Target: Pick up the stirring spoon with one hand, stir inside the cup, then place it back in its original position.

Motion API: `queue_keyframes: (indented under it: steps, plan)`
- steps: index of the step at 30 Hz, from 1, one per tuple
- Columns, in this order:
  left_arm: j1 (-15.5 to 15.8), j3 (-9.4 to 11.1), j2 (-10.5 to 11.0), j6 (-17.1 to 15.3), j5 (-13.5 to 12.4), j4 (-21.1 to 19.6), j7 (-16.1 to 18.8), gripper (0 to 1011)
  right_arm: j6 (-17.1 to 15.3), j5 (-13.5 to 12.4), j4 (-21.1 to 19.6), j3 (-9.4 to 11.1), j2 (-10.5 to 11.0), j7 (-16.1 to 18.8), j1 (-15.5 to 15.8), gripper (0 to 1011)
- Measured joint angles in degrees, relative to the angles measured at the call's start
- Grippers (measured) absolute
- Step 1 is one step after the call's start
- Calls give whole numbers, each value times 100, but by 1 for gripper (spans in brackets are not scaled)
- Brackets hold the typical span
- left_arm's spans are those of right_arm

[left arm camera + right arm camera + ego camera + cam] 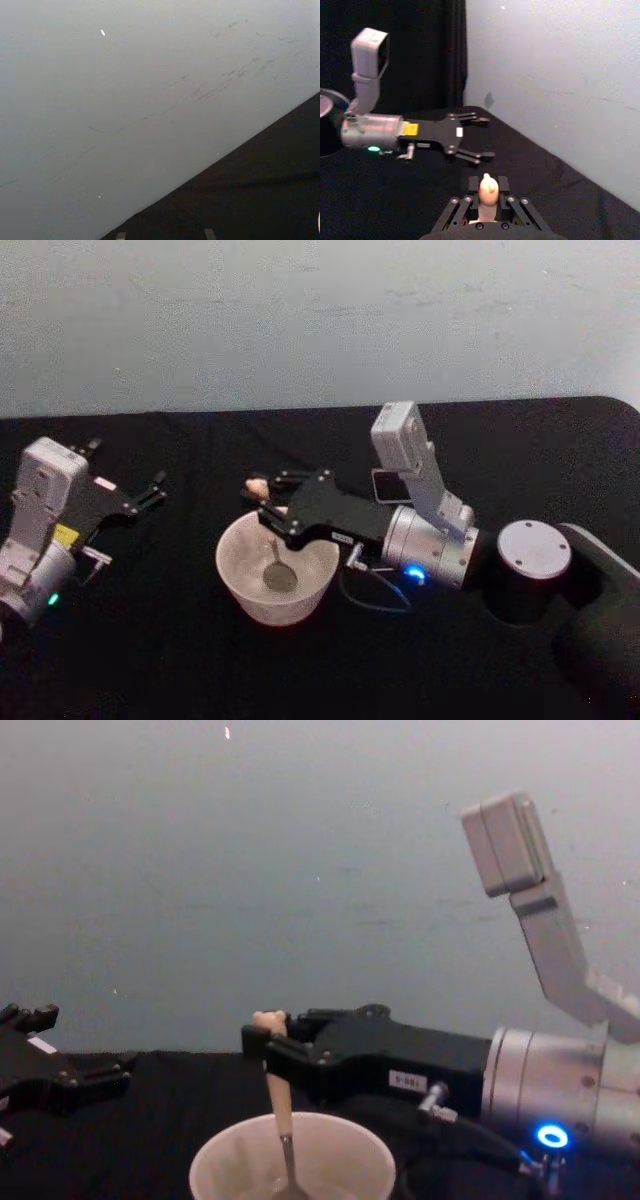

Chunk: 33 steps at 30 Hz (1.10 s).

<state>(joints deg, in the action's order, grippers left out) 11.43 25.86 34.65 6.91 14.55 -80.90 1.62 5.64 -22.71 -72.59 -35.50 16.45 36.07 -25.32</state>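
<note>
**Q:** Start nearest you. What's there?

**Me:** One cup, cream-white and wide, standing on the black desk in front of my body. One stirring spoon stands in it. The small bowl is down at the cup's bottom and the pale handle rises past the rim.

**Q:** How does its long axis run?

**Me:** Close to upright, with the top tipped a little toward my left. That is the relation the stirring turns on, I think. The bowl is low inside the wall and the handle is the lever above it, so small circles at the top should sweep the bowl round without striking the thin rim.

**Q:** And your tool?

**Me:** My right tool reaches in from the right, just above the cup's far rim. It is clamped on the handle right under the bear head, which pokes out between the fingers. There is no reach left to make.

**Q:** The other arm?

**Me:** My left tool hangs well apart on the left, fingers spread and holding nothing. So there are two tools, and only the right one is working.

**Q:** Anything farther back?

**Me:** A small dark square-edged thing sits just behind my right arm, mostly hidden. I cannot tell what it is. Beyond it the desk runs to a pale wall.
</note>
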Motion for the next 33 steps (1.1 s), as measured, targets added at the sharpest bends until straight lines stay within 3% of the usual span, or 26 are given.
queue_keyframes:
  steps: [8, 19, 25, 33]
  plan:
    - [0, 0, 0, 0, 0, 0, 0, 1001, -21, 19, 62, 163, 28, -110, -37, 224]
    - [0, 0, 0, 0, 0, 0, 0, 1001, -151, -99, -496, 293, 418, -1, 302, 224]
    - [0, 0, 0, 0, 0, 0, 0, 1001, -211, -202, -812, 266, 571, 106, 481, 224]
    - [0, 0, 0, 0, 0, 0, 0, 1001, -259, -222, -894, 106, 537, 142, 521, 224]
